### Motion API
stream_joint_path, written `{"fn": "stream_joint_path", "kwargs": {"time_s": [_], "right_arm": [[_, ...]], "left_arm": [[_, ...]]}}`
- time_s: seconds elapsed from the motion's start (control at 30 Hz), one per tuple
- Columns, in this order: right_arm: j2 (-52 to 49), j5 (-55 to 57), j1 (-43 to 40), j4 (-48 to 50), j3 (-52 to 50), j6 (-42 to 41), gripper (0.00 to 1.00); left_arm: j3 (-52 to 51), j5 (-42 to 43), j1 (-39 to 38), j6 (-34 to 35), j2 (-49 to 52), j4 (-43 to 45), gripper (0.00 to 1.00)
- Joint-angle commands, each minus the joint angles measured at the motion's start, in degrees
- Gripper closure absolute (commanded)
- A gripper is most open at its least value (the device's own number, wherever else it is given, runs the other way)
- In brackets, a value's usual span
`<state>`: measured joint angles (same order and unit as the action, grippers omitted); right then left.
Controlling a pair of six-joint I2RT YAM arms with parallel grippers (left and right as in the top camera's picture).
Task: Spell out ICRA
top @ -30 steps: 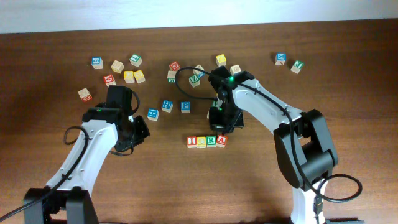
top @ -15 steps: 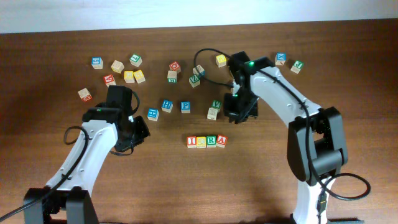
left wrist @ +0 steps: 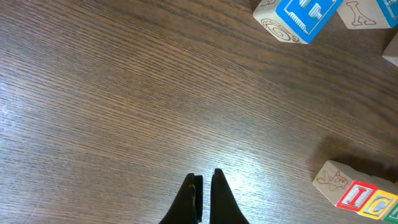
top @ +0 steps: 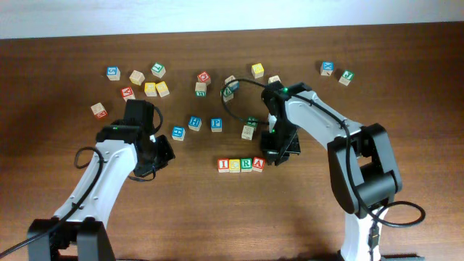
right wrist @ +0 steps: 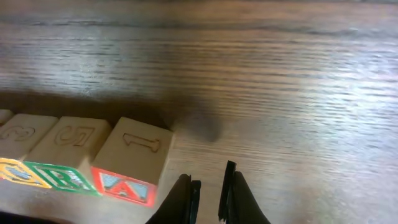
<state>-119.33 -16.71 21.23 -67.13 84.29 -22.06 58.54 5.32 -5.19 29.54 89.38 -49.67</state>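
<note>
Nearest the bases, the table (top: 232, 221) shows bare wood with wide room on every side. At mid-table stands the ICRA row (top: 241, 164), four cubes touching edge to edge, with the A cube (right wrist: 127, 169) at its right end. The right gripper (right wrist: 208, 175) sits low just beside that cube's right edge without touching it, jaws all but closed and holding nothing. The left gripper (left wrist: 205, 174) is closed and empty over bare wood, well left of the row. Beyond lie a blue P cube (top: 216, 124) and loose cubes (top: 150, 88), scattered toward the far edge.
</note>
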Motion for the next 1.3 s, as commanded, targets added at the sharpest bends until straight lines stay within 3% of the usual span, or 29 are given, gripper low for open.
{"fn": "stream_joint_path", "kwargs": {"time_s": [0.0,1.27], "right_arm": [[-0.09,-0.85,1.31,0.72,-0.52,0.39,0.91],[-0.09,-0.11,1.14,3.72,-0.50,0.87,0.90]], "left_arm": [[-0.50,-0.20,-0.07,-0.94,0.28,0.07,1.00],[-0.50,2.23,-0.09,-0.96,0.28,0.04,1.00]]}}
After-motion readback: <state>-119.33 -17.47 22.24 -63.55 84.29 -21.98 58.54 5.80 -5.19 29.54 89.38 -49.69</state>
